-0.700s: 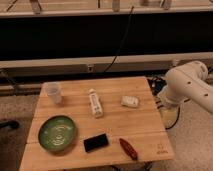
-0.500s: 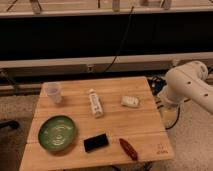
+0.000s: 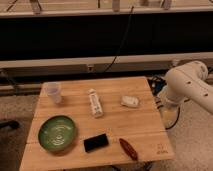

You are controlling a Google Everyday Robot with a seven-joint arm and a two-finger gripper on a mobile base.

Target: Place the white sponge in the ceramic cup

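The white sponge [image 3: 130, 101] lies on the right part of the wooden table [image 3: 117, 125], near its right edge. The ceramic cup [image 3: 53, 92] stands upright at the table's back left corner, far from the sponge. My white arm [image 3: 187, 87] hangs just off the table's right side, a little right of the sponge. The gripper itself does not show; only the arm's rounded segments are in view. Nothing is held over the table.
A narrow white tube [image 3: 95, 103] lies in the table's middle, between cup and sponge. A wide green bowl [image 3: 57, 133] sits front left. A flat black object [image 3: 96, 142] and a small red object [image 3: 128, 149] lie near the front edge. A dark wall runs behind.
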